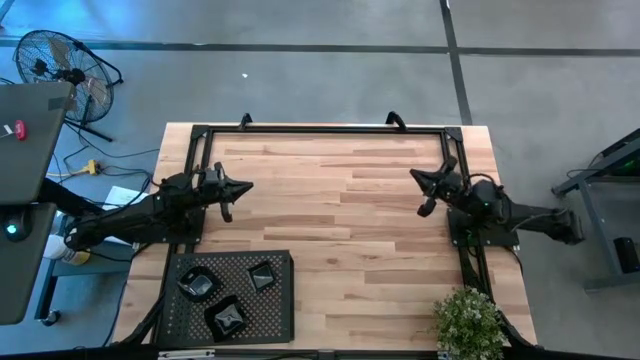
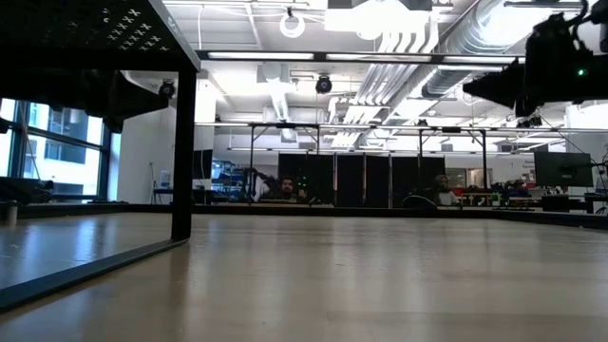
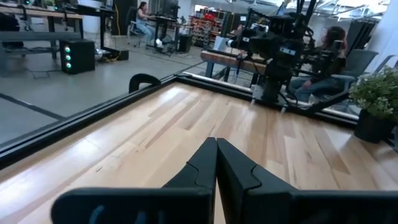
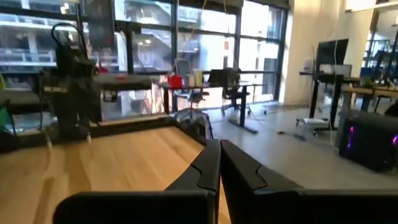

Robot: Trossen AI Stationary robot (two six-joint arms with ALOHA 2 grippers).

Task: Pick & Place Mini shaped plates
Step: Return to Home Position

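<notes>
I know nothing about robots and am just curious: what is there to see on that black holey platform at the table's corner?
It is a flat, rectangular black shelf, dotted all over with small holes and looking like metal. It stands raised on thin black legs at a corner of the wooden table, on the left arm's side. Small glossy black plates sit on it in three separate spots. The left gripper is above bare wood beside it, not touching.

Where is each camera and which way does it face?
High: above the table, facing straight down; both arms, left hand, right hand.
Low: tabletop height, facing level across; one arm upper right.
Left wrist: past its shut fingers toward the right arm.
Right wrist: past its shut fingers toward the left arm.
Shared: high and left wrist show the plant.
</notes>
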